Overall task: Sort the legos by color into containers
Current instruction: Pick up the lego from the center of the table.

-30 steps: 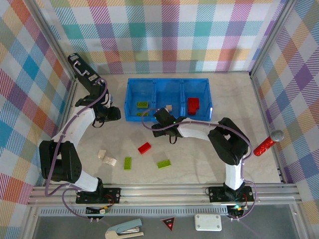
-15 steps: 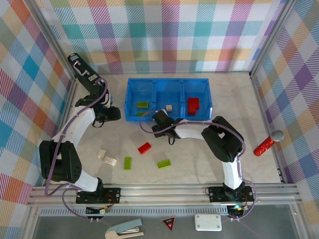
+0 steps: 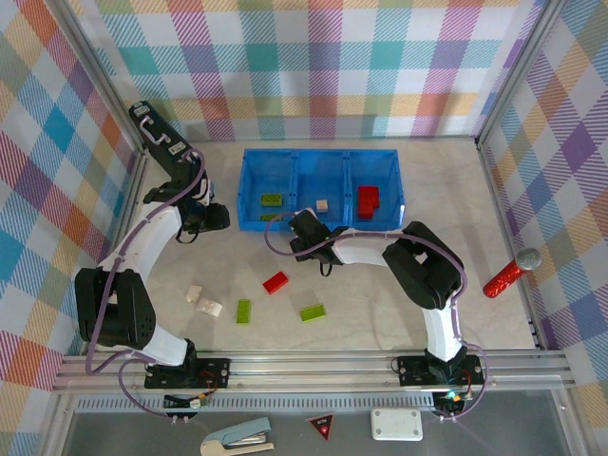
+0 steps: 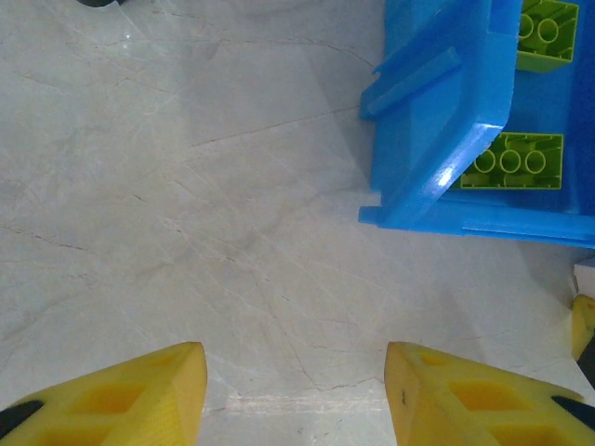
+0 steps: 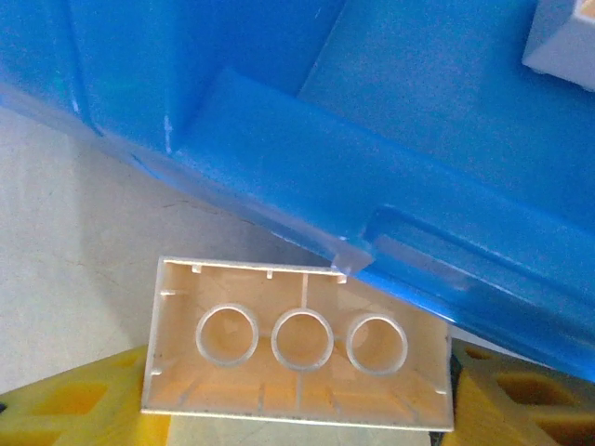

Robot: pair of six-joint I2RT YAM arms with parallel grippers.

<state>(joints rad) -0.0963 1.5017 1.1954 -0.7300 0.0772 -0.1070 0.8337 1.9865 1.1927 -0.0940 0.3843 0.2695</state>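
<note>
As the right hand [image 5: 302, 400] pinches a cream brick [image 5: 297, 339] between its pads [image 5: 74, 404], underside up, the step looks like pick-and-carry. The blue tray [image 5: 307, 121] wall stands just ahead of the hand. Next move, likely: lift over it and drop beside the other cream piece [image 5: 562, 37]. Left hand [image 4: 293, 390] is spread over bare worktop [image 4: 186, 186].

Left arm [image 3: 142, 242], right arm [image 3: 370, 249]: white shells, black joints, lilac-grey cables [image 3: 95, 313] alongside; pincer fingers [image 4: 139, 390] yellow, square recesses.
</note>
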